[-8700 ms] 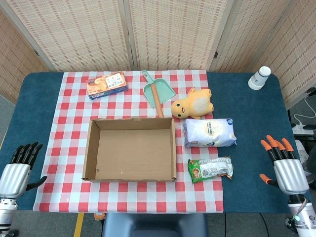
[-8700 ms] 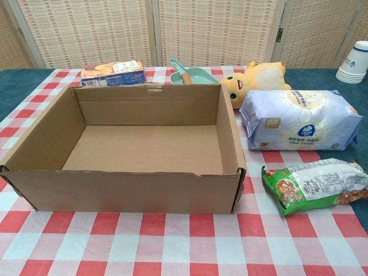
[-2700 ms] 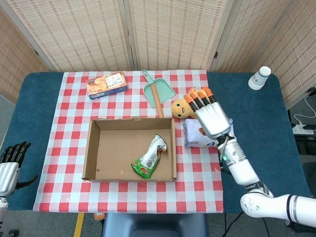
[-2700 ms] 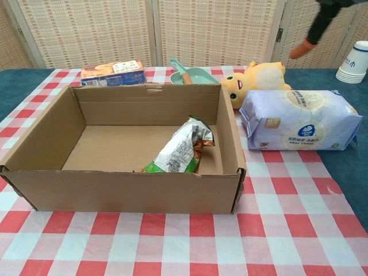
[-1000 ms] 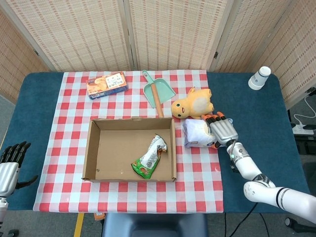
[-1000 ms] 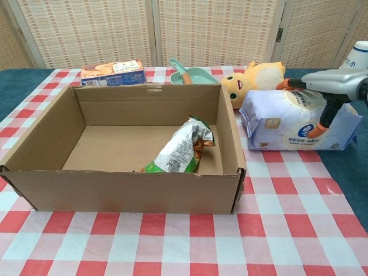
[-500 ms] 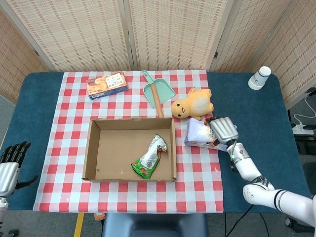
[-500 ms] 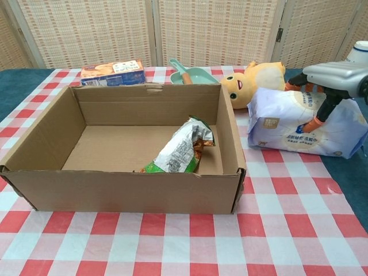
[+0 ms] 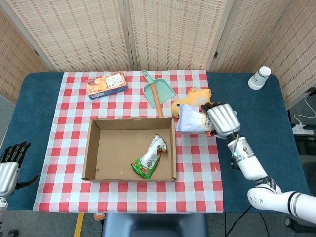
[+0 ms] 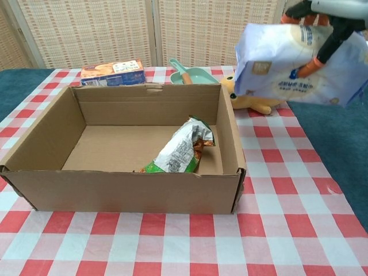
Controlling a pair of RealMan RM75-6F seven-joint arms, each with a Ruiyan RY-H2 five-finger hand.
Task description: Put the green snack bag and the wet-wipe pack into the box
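The green snack bag (image 9: 149, 158) (image 10: 177, 150) lies inside the open cardboard box (image 9: 94, 148) (image 10: 40, 135), towards its right side. My right hand (image 9: 222, 120) (image 10: 329, 17) grips the white and lilac wet-wipe pack (image 9: 191, 120) (image 10: 287, 63) and holds it in the air, to the right of the box and above the table. In the chest view the pack hangs tilted, higher than the box's rim. My left hand (image 9: 11, 165) hovers at the table's left edge with nothing in it, fingers apart.
A yellow plush toy (image 9: 193, 98) (image 10: 253, 100) lies under and behind the lifted pack. A teal dustpan (image 9: 158, 90) (image 10: 190, 73) and an orange biscuit box (image 9: 107, 84) (image 10: 112, 72) lie behind the box. A white paper cup (image 9: 259, 77) stands at the far right.
My right hand has lifted the wet-wipe pack off the tablecloth and carried it up and leftwards, towards the box. The snack bag has gone from the tablecloth into the box, and my left hand has hardly moved.
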